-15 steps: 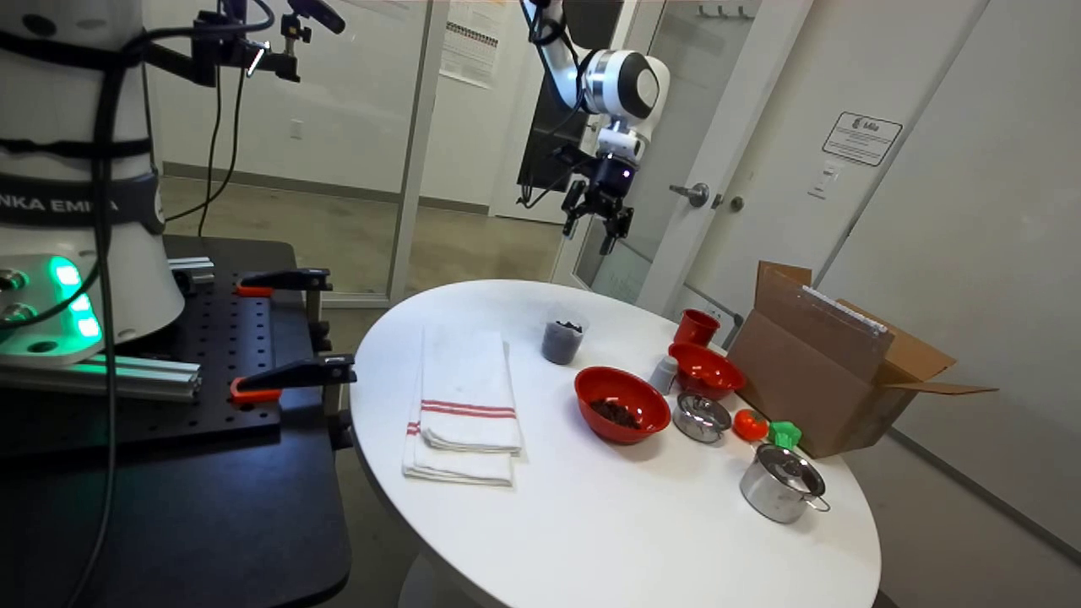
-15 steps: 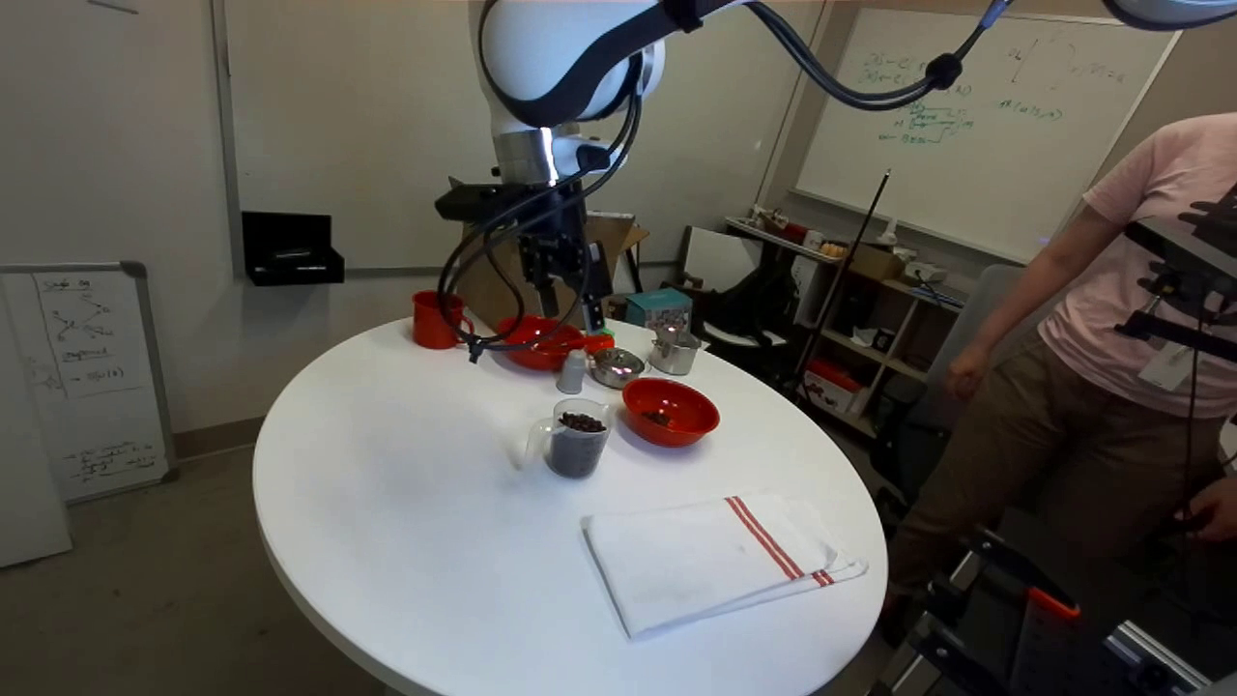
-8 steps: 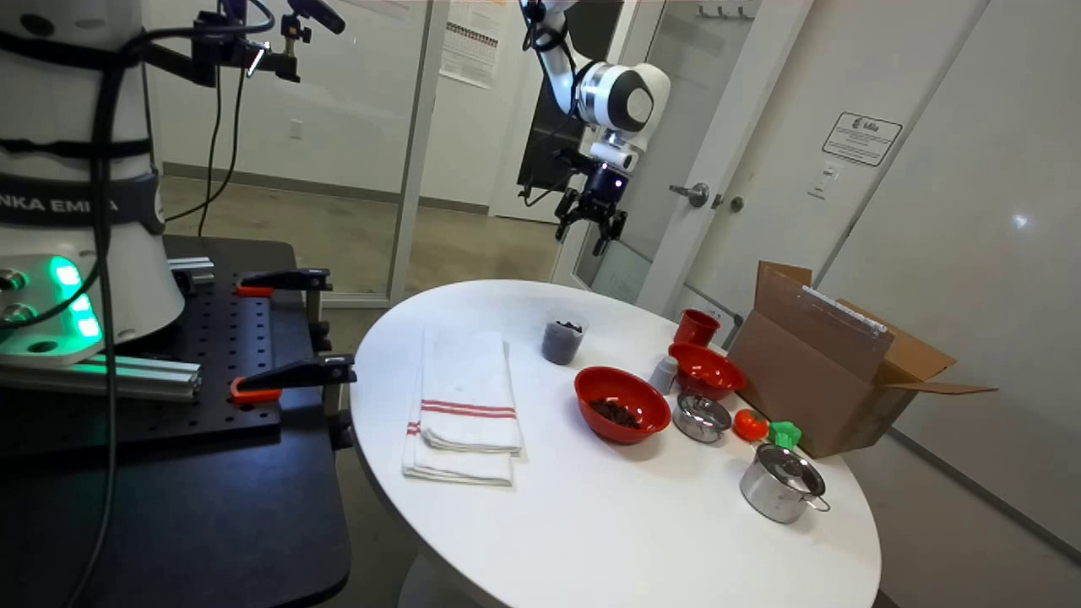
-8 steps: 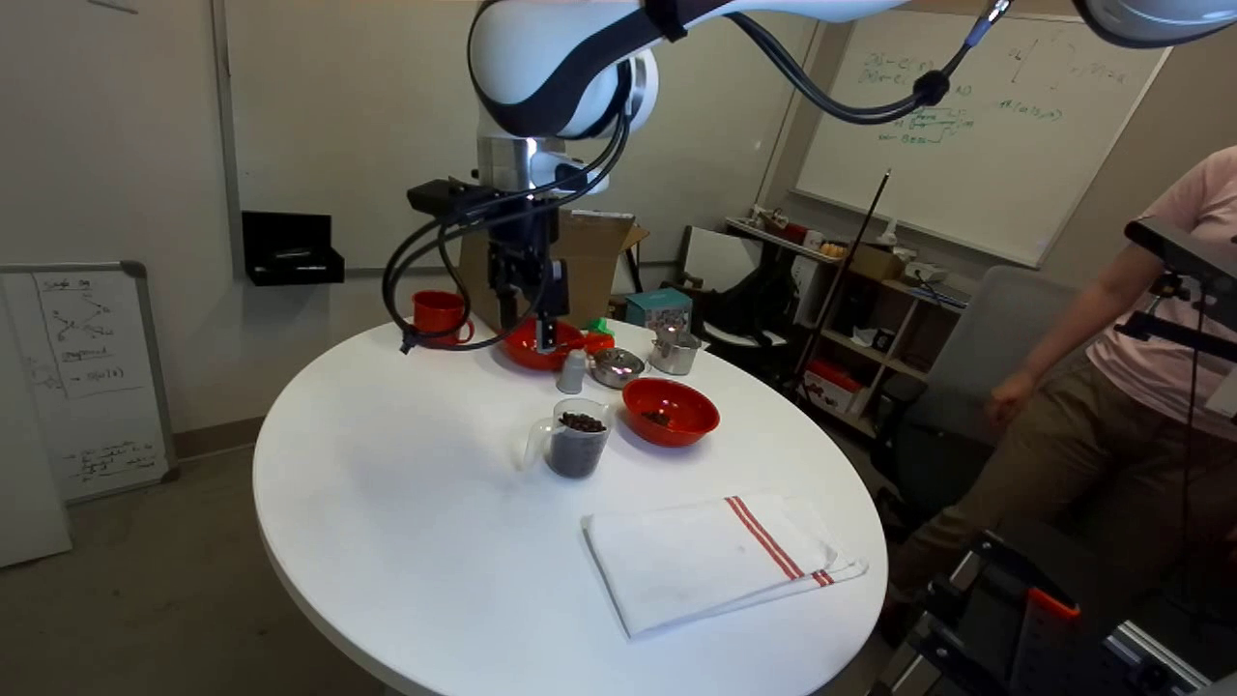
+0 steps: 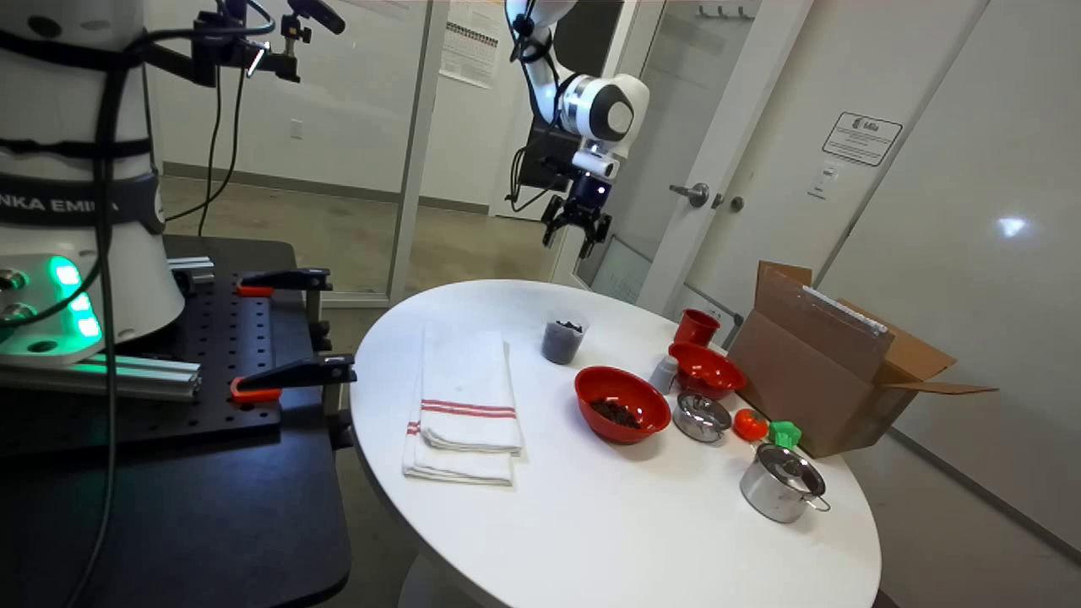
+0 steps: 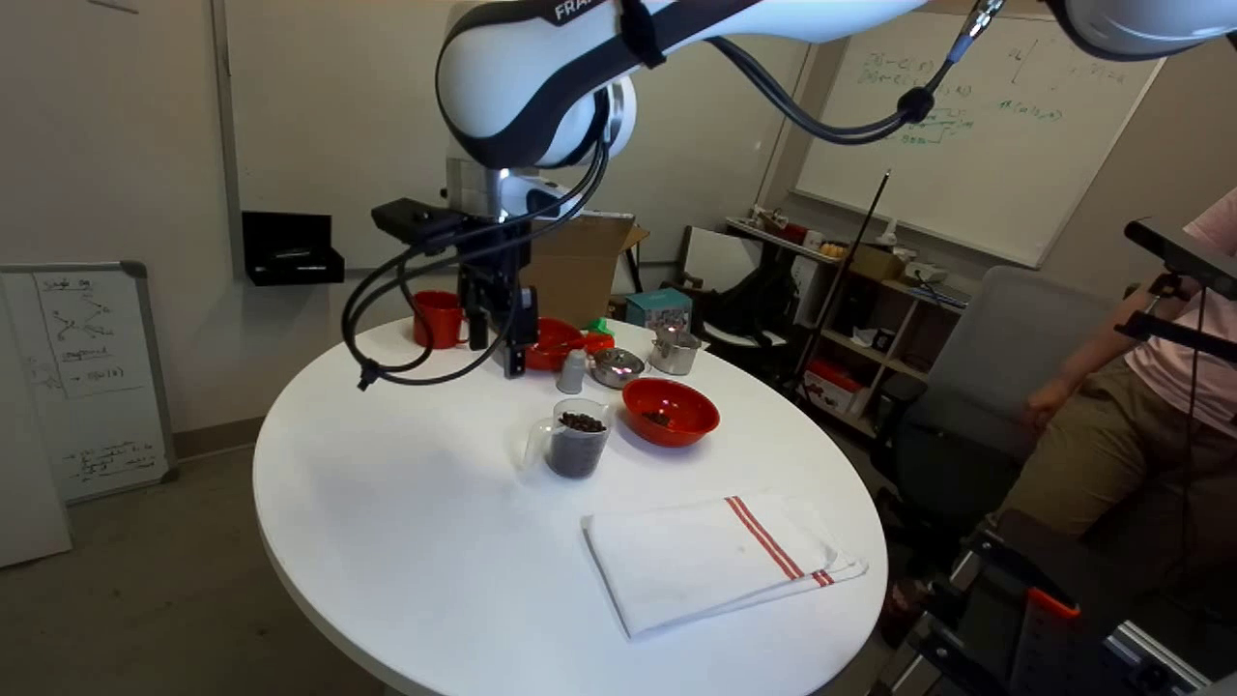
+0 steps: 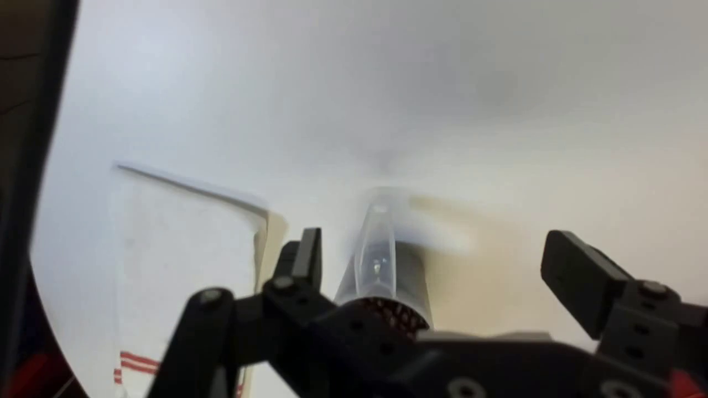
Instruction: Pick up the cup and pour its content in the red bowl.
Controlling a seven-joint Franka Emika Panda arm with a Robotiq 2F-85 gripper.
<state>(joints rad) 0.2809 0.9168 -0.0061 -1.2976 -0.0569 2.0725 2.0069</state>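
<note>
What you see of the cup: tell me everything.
The cup looks like clear plastic, with a see-through handle. Dark bits fill most of it; it looks grey lower down. It stands upright on the white table, beside but apart from the red bowl, and the open hand hangs clear of it.

in an exterior view, the white table (image 5: pixel 608 515) carries a folded cloth (image 5: pixel 466 380) at ten o'clock, the cup (image 5: pixel 560 344) at eleven, the red bowl (image 5: pixel 629 387) at twelve, red mug (image 5: pixel 696 328) at one, tomato (image 5: pixel 750 425) at two, metal pot (image 5: pixel 770 491) at three.
</note>
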